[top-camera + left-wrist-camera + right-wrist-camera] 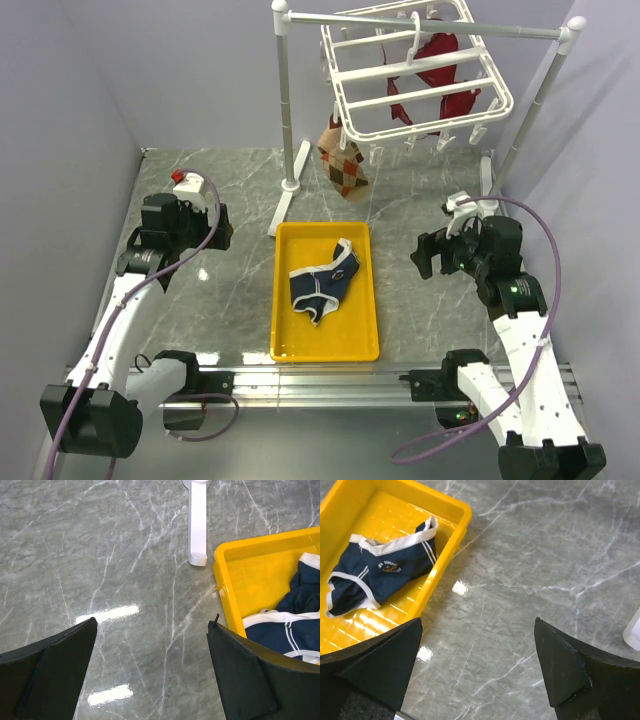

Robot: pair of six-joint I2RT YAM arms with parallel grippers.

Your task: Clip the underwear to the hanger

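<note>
The left gripper (152, 626) hangs with its jaws spread wide and nothing between them, above the grey marble-patterned worktop (228, 300). The right gripper (479, 625) is likewise wide open and empty. Between the two arms sits a yellow rectangular plastic tray (278, 300), and the small navy blue underwear with white trim (325, 283) lies crumpled inside it. At the far side, the large white plastic rectangular hanger (336, 80) hangs from a white pole-frame stand (284, 100), with a dark red garment (437, 52) and a brown-and-cream argyle cloth (342, 165) hanging from it.
</note>
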